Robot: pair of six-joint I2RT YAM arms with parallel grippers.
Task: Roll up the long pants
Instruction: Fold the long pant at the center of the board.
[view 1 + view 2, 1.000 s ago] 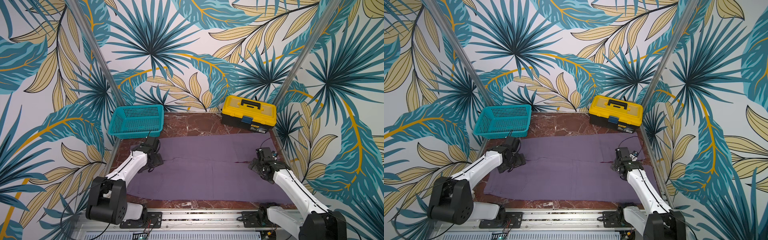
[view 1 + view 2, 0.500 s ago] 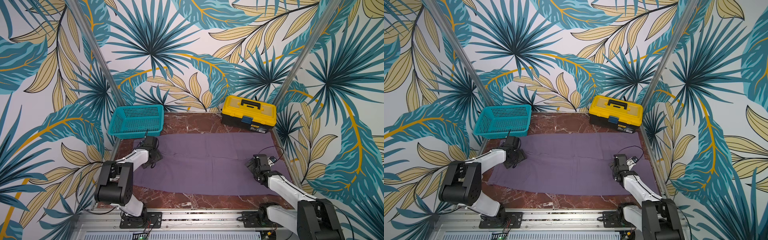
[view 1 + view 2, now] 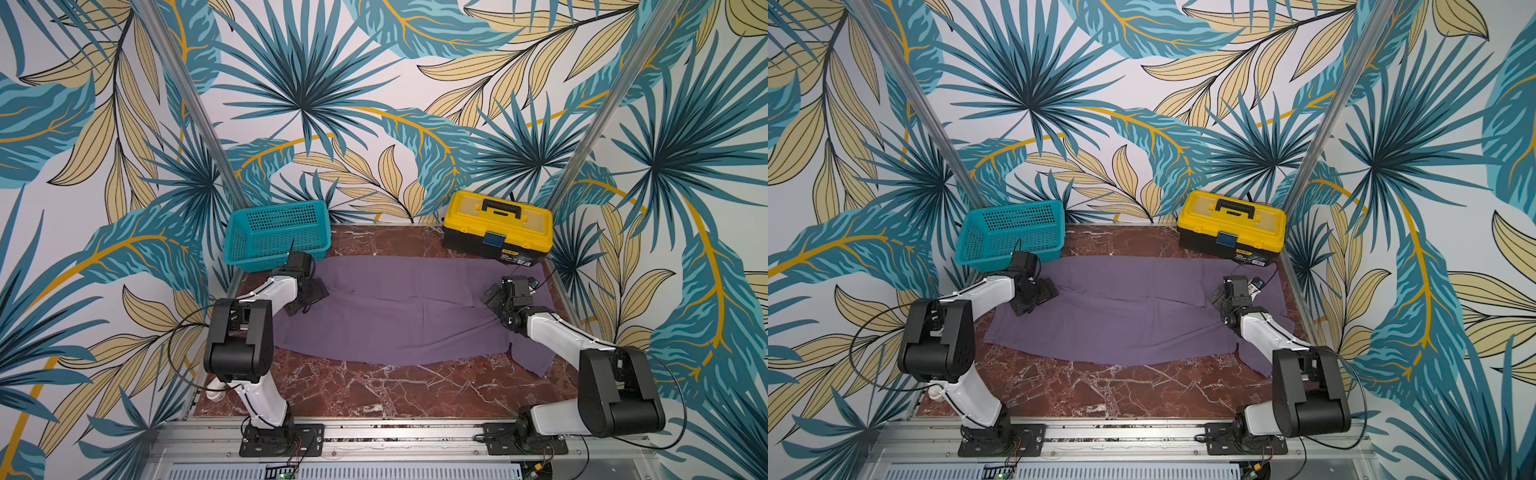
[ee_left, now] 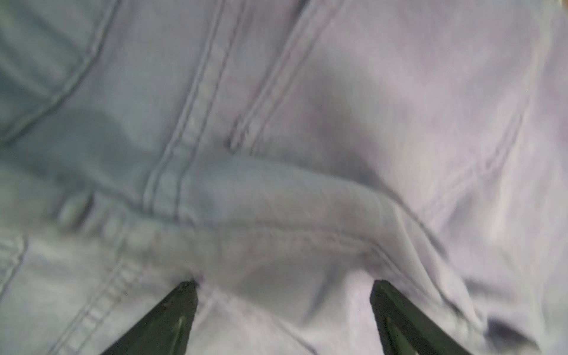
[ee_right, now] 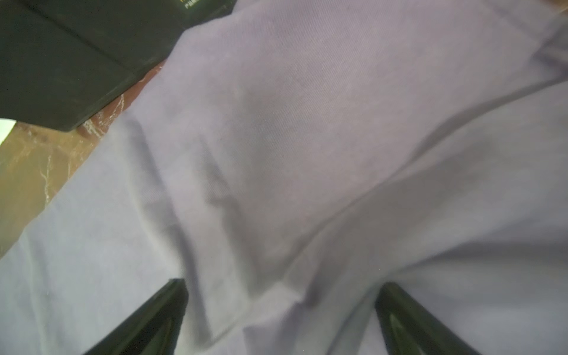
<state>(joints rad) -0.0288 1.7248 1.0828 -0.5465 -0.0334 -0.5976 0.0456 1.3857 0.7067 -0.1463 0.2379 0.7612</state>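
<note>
The left pincer (image 3: 309, 293) is spread wide and released, with its tips down on the left-hand end of the long pants (image 3: 407, 316). In the left wrist view its fingers (image 4: 181, 310) stand apart, and a raised ridge of seamed cloth lies between them unpinched. The right pincer (image 3: 494, 300) is likewise open and empty, low over the right-hand end of the garment. In the right wrist view a soft fold bulges between its fingers (image 5: 166, 310); whether they touch the cloth I cannot tell.

Outward from both, the pants stretch lengthways across the middle of both top views, from one arm to the other. They lie mostly flat on the surface (image 3: 374, 395), with a shallow crease along the middle and one corner flopped toward the lower right. Behind them, the teal basket (image 3: 274, 232) sits at the upper left, just beside the left pincer. The yellow toolbox (image 3: 498, 224) sits at the upper right, close by the cloth's far edge.

No rolled part shows anywhere. By my reading the garment is only laid out, and the whole rolling is left to do, starting with a grip on one end.
</note>
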